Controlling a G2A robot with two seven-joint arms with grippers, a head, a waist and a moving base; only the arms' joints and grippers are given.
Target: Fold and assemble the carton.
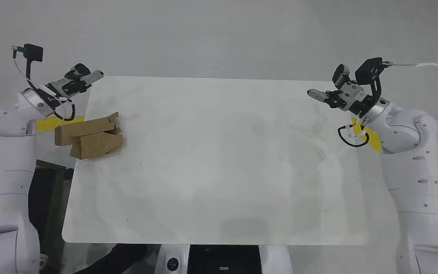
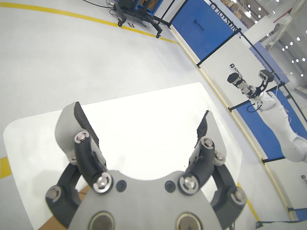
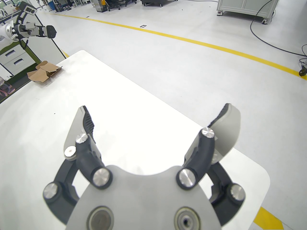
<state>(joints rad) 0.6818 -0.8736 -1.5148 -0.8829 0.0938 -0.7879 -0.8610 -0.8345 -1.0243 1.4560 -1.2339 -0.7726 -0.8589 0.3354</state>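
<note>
Carton [image 1: 92, 137] is on the left arm's side
It lies mid-left, long axis sideways, just below the left gripper [image 1: 94, 73]; right gripper [image 1: 316, 94] is far right. Both spread apart, empty.

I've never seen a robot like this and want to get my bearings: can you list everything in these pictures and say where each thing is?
carton: one as far as I can tell, brown cardboard, lying unassembled with loose flaps at the table's edge beside the left arm.
table: one, white, between the two arms.
yellow line: one, yellow, curving across the pale floor beyond the table.
blue screens: at least two, blue, standing on the floor past the table.
left gripper: one, grey and black, open and empty, by the table corner near the carton.
right gripper: one, grey and black, open and empty, at the opposite end of the table, far from the carton.
</note>
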